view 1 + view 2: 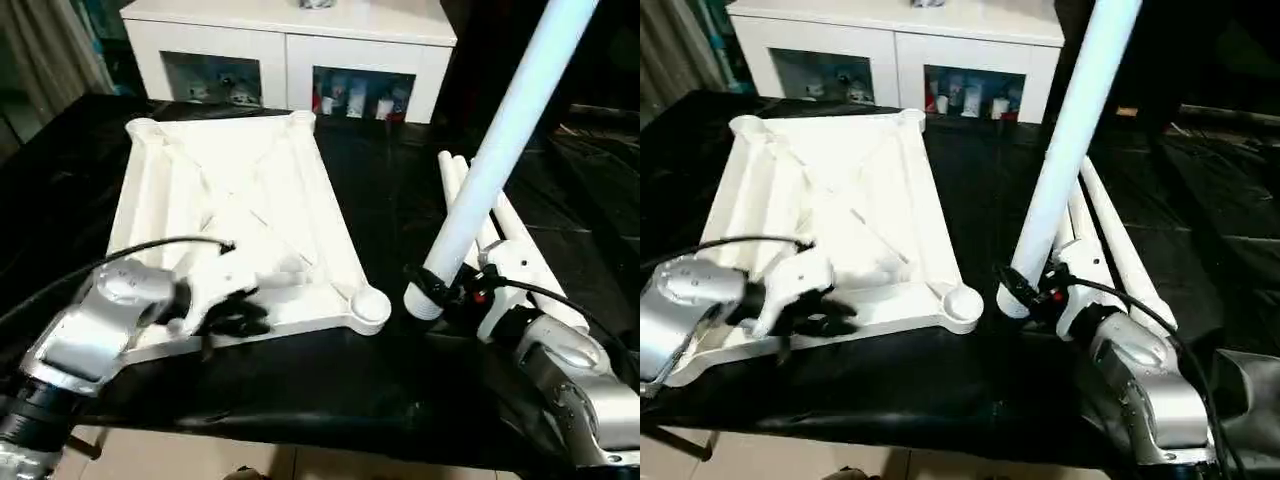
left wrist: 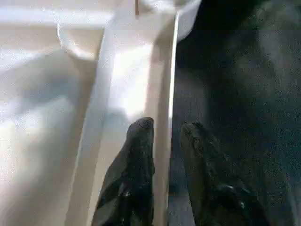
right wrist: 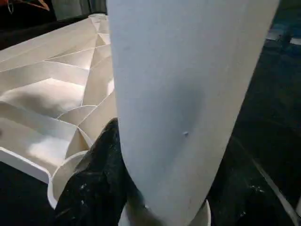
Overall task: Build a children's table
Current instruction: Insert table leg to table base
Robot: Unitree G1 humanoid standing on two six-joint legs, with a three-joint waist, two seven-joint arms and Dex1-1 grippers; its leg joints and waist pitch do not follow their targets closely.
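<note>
The children's table top lies upside down, ribs up, on the black work table. My left gripper is at its near edge. In the left wrist view its fingers stand open astride the thin rim, one inside and one outside. My right gripper is shut on a white tube leg, held near its lower end. The leg rises tilted up and to the right. Its foot hangs just right of the near right corner socket, outside it. One black finger presses the leg's side.
More white legs lie side by side on the black cover, behind my right gripper. A white cabinet with glass doors stands past the far edge. The near table edge runs just below both forearms.
</note>
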